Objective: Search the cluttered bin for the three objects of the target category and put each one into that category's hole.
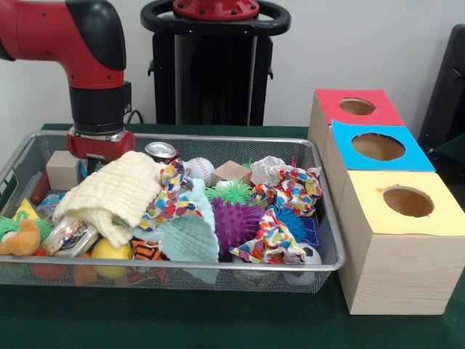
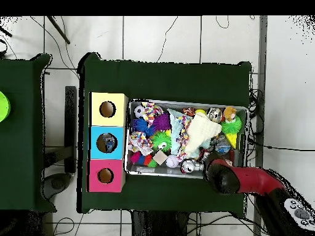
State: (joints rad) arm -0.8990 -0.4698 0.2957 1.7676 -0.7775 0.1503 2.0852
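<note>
A wire mesh bin [image 1: 218,142] holds a jumble of toys and rags. A cream knitted cloth [image 1: 116,193] lies over its left part, beside patterned cloths [image 1: 168,190] and a teal cloth [image 1: 190,236]. Among them sit a purple spiky ball [image 1: 234,222], a green spiky ball [image 1: 234,193], a baseball [image 1: 201,171], a can [image 1: 161,152] and two wooden blocks [image 1: 62,169]. My gripper [image 1: 100,144] reaches down into the bin's far left corner, and its lower end is hidden behind the cream cloth. Seen from overhead, the arm's head [image 2: 218,172] is at the bin's edge.
Three wooden boxes with round holes stand in a row beside the bin: red top [image 1: 378,113], blue top [image 1: 410,156], yellow top [image 1: 370,211]. From overhead they appear as yellow [image 2: 97,101], blue [image 2: 95,134] and red [image 2: 95,167]. Green cloth covers the table [image 1: 182,320].
</note>
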